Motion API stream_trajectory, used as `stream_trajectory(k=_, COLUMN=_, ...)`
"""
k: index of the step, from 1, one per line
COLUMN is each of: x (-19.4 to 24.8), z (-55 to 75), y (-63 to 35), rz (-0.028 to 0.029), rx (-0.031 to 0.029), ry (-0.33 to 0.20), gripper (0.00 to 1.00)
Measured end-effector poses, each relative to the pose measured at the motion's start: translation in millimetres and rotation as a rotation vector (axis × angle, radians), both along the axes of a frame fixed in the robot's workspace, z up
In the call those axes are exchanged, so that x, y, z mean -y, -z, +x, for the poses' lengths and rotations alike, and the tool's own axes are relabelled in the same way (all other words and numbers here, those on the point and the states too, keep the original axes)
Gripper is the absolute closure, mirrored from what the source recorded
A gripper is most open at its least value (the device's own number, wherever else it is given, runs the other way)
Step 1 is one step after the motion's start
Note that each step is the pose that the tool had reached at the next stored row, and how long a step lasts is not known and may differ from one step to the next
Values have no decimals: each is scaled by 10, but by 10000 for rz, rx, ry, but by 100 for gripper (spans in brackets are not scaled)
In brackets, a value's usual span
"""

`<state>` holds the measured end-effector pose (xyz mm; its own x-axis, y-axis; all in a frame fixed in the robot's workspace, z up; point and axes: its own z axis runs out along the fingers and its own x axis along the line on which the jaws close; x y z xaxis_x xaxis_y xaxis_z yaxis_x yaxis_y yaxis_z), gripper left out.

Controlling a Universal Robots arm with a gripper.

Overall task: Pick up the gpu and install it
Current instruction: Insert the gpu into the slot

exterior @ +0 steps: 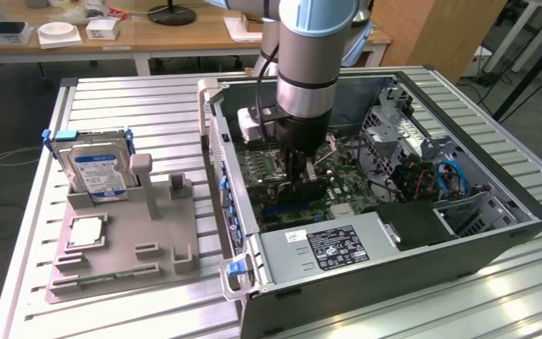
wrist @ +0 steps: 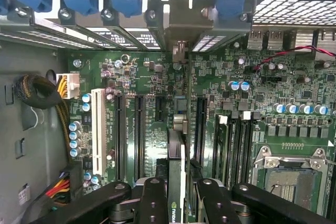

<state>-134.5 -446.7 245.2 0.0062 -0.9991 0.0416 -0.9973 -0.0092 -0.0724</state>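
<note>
Inside open computer case (exterior: 412, 272), end effector (wrist: 176, 195) pinching gpu (wrist: 176, 166), card held on edge, lengthwise along motherboard (wrist: 152, 129) slots, likely so connector edge meets one squarely

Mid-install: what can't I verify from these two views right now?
- Contact between the lower edge of the gpu and the motherboard: the wrist view looks edge-on, so the card itself hides it. In the exterior view the hand and arm cover it.
- Board area beneath the power supply: hidden by it, exterior view.
- Label text on the hard drive: too small, exterior view.
</note>
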Motion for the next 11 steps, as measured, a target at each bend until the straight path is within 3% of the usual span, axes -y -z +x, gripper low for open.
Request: stream_trajectory(k=11, x=0, z=-2, y=33, rz=-3, rx=50, ry=-4, gripper=74)
